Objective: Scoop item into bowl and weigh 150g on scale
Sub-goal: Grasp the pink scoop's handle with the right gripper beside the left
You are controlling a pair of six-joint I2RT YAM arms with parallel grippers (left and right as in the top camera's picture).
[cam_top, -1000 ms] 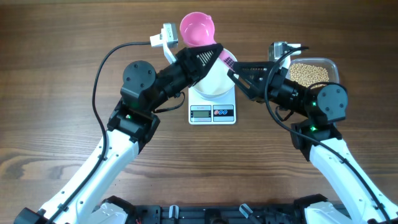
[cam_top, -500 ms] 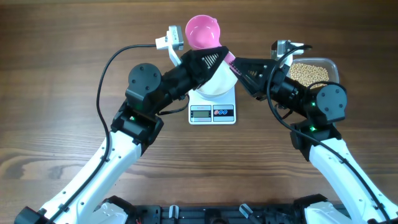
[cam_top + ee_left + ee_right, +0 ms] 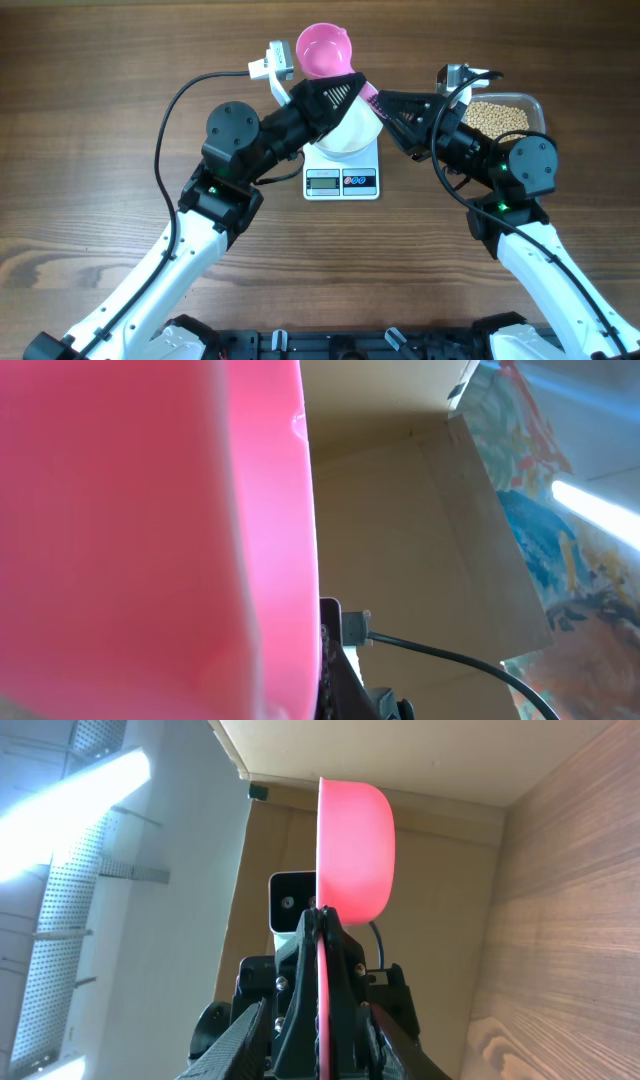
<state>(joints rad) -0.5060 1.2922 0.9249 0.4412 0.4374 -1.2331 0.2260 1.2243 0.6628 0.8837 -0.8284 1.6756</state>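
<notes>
A pink scoop [image 3: 322, 50] hangs above the table's far edge, its handle slanting down to the right over the white bowl [image 3: 350, 135]. The bowl stands on the scale [image 3: 342, 181], largely hidden under the left arm. My left gripper [image 3: 345, 92] is shut on the handle. My right gripper [image 3: 381, 103] meets it from the right, its jaws part open around the handle's end. In the right wrist view the scoop [image 3: 355, 850] is edge-on, its handle running down between my right gripper [image 3: 322, 1025]. The scoop [image 3: 150, 540] fills the left half of the left wrist view. The beans [image 3: 497, 118] lie in a clear tub.
The clear tub [image 3: 537, 105] sits at the far right, behind the right arm. A white connector and its black cable [image 3: 262, 64] trail off the left wrist, left of the scoop. Both grippers meet above the scale.
My right gripper's jaws have narrowed from wide apart around the scoop's handle end. The left arm has shifted the scoop slightly to the right.
</notes>
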